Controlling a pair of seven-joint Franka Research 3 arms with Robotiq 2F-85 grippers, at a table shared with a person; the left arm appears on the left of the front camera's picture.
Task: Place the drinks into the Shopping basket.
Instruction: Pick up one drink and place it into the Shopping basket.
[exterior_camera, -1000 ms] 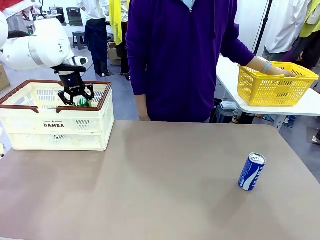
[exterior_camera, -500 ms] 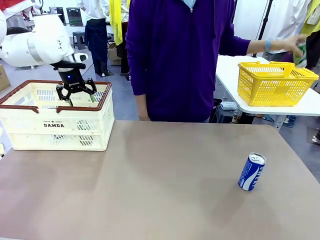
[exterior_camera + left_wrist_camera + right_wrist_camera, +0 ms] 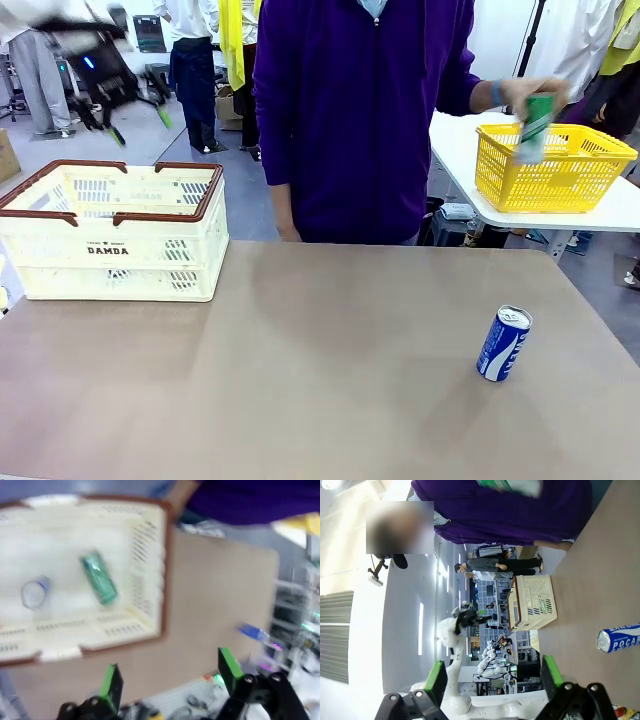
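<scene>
Lower right of the front view, a slim blue metal can (image 3: 503, 343) stands on the brown bench (image 3: 320, 400), not yet packed. My right fingers (image 3: 436, 680) gape empty. My left fingers (image 3: 111, 685), spread and empty too, hang over the cream slotted plastic crate (image 3: 150, 555), which holds a green can (image 3: 99, 578) and a silver-topped blue can (image 3: 34, 592). Upper right, the person's hand (image 3: 520, 92) holds a second green can (image 3: 535, 125). Two in, two to go, I judge.

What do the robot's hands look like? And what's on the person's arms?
The left tool and right tool are black, each with two fingers ending in bright green pads. The person wears purple sleeves and a blue wristband.
</scene>
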